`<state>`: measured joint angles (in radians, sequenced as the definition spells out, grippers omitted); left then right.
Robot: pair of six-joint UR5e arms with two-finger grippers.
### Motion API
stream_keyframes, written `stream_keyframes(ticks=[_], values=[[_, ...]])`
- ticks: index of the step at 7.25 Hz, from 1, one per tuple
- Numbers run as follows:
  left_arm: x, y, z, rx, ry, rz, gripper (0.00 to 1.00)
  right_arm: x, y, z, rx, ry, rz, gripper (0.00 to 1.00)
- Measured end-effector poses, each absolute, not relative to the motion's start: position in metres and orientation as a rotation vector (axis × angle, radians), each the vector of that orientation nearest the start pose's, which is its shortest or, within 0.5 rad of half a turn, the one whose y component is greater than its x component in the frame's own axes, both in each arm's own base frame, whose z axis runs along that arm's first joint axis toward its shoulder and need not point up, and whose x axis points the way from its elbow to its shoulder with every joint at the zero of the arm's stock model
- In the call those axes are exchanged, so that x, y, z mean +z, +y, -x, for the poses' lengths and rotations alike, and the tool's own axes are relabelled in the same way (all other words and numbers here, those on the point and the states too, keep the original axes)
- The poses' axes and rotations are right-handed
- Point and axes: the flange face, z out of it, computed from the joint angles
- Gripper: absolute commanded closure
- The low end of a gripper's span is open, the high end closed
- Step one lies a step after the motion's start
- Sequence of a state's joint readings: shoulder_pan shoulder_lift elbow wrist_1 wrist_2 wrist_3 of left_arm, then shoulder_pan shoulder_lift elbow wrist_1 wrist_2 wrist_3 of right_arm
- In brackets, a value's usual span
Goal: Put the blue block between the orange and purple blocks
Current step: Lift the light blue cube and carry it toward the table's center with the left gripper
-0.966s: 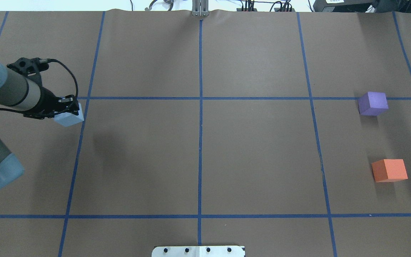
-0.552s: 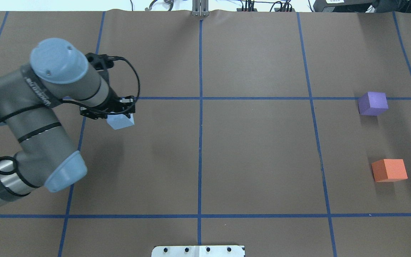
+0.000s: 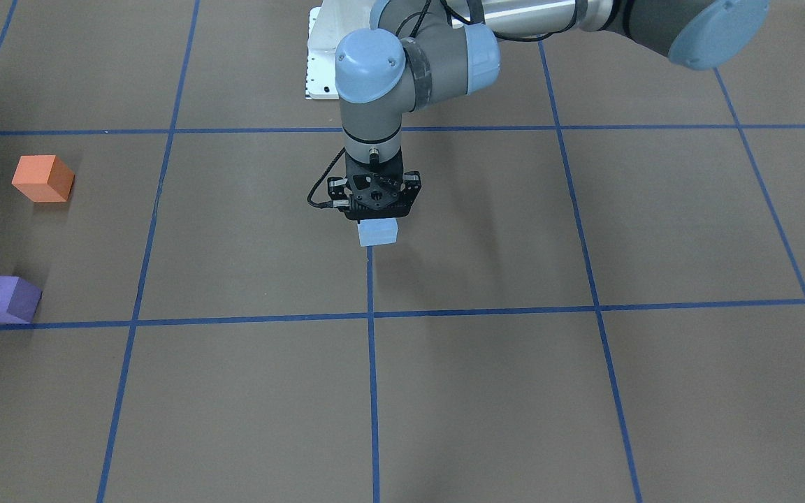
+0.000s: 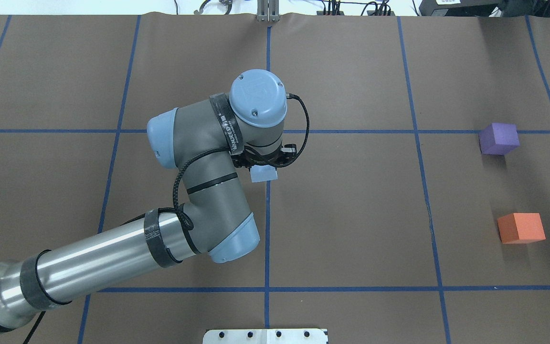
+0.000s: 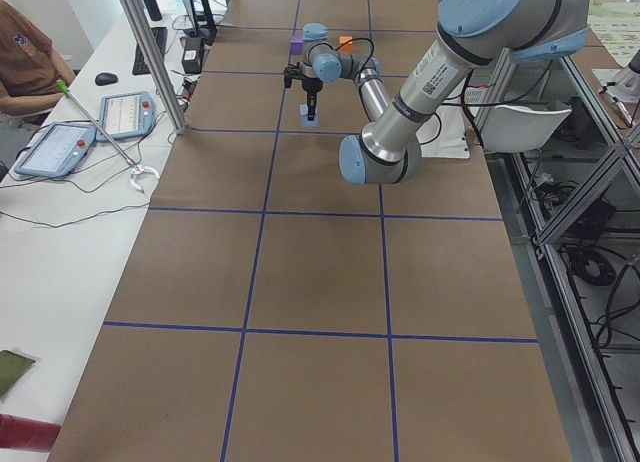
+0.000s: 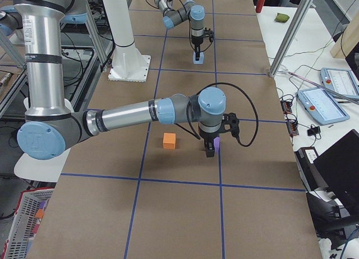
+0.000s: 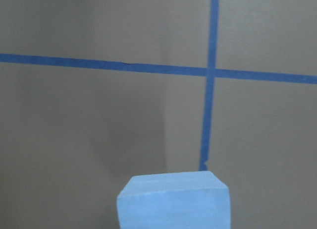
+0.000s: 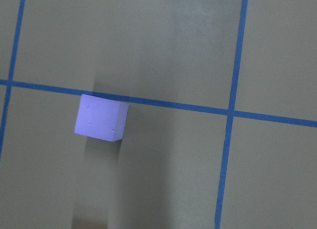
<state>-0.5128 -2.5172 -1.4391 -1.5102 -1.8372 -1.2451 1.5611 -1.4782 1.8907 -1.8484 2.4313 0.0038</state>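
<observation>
My left gripper [image 4: 263,166] is shut on the light blue block [image 4: 264,174] and holds it just above the table's centre line, near the middle. The block shows under the black fingers in the front view [image 3: 378,232] and fills the bottom of the left wrist view [image 7: 173,201]. The purple block [image 4: 498,138] and the orange block [image 4: 521,228] rest far to the right, apart, purple farther from me. My right gripper [image 6: 209,152] shows only in the exterior right view, in front of the purple block [image 8: 101,117]; I cannot tell if it is open.
Blue tape lines [image 4: 267,229] divide the brown table into squares. The white base plate [image 4: 265,336] sits at the near edge. A side bench with teach pendants [image 6: 322,105] runs along the far edge.
My left arm has swung right with the blue block, from the table's left side to its centre line. The purple and orange blocks have not moved.
</observation>
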Motion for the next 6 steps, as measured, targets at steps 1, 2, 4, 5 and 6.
stream_keyframes(ticks=[1,2,4,5,6], values=[[0.135,-0.462,-0.617,-0.068,0.781,-0.078,1.00,0.425,-0.516,-0.055,-0.052,-0.860,-0.112,0.01],[0.140,-0.460,-0.626,-0.052,0.780,-0.083,1.00,0.382,-0.520,-0.055,-0.044,-0.861,-0.105,0.01],[0.144,-0.458,-0.634,0.017,0.781,-0.111,0.00,0.320,-0.525,-0.044,0.011,-0.869,-0.091,0.01],[0.147,-0.459,-0.636,0.030,0.779,-0.116,0.00,0.295,-0.524,-0.029,0.035,-0.876,-0.090,0.01],[0.149,-0.459,-0.636,0.034,0.777,-0.118,0.00,0.269,-0.521,-0.012,0.058,-0.887,-0.089,0.01]])
